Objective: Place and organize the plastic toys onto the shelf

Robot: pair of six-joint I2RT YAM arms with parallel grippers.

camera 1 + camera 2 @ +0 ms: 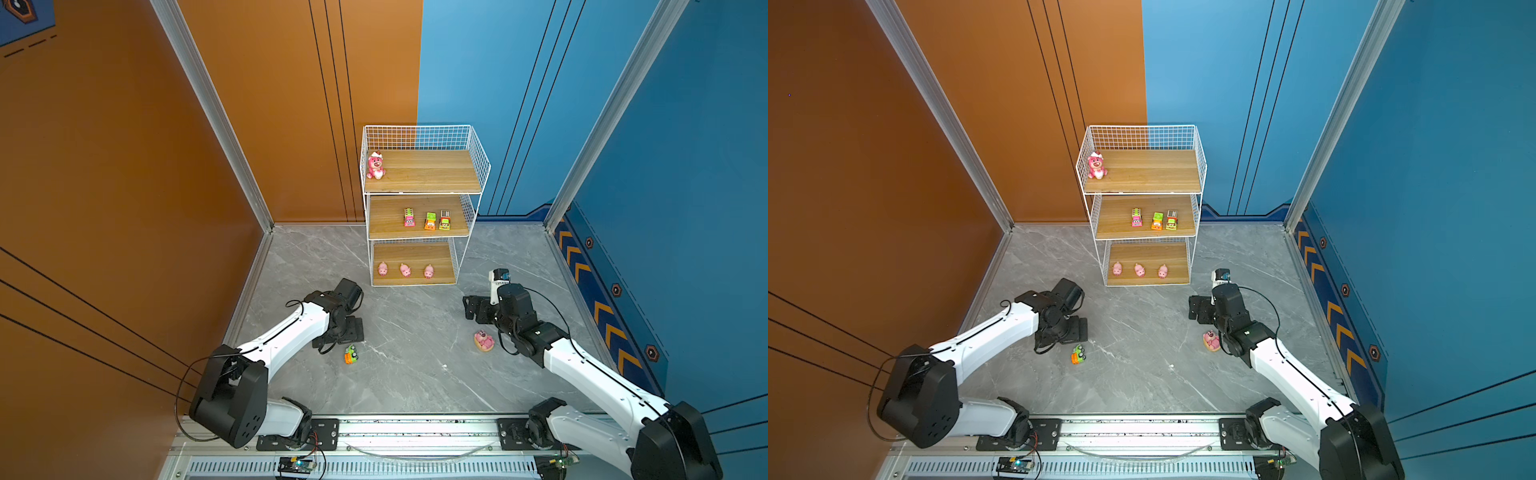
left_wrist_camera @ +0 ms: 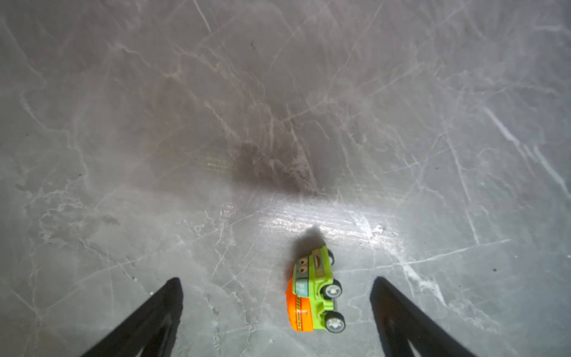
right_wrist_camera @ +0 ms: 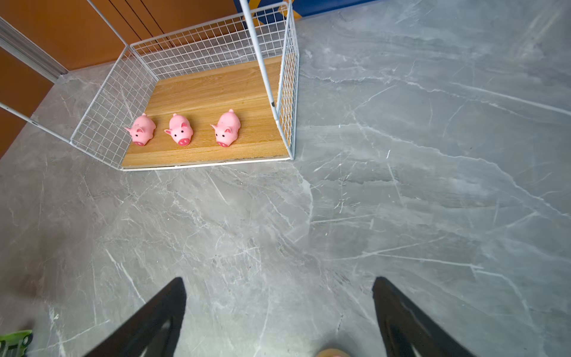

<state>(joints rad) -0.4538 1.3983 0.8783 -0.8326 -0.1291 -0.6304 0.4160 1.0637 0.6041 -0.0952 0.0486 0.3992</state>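
Found left fingers (image 2: 148, 321) spread, empty, near green-orange truck (image 2: 315, 290) tipped sideways on tabletop (image 2: 123, 154). Found right fingers (image 3: 154, 321) likewise released, near pink bear (image 1: 484, 341). Probably needed centring on truck, gripping body not wheels, then righting beside three vehicles (image 1: 431, 220) on shelf (image 1: 415, 137) middle board.

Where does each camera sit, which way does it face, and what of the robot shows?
Both top views: high over the arm bases, looking down at the shelf and tabletop; left arm and right arm show.
Left wrist: looking down at the green-and-orange toy truck on the tabletop; open left hand shows.
Right wrist: facing the shelf's bottom tier with three pigs; open right hand shows.
Shared: truck and pigs appear in both top views too.
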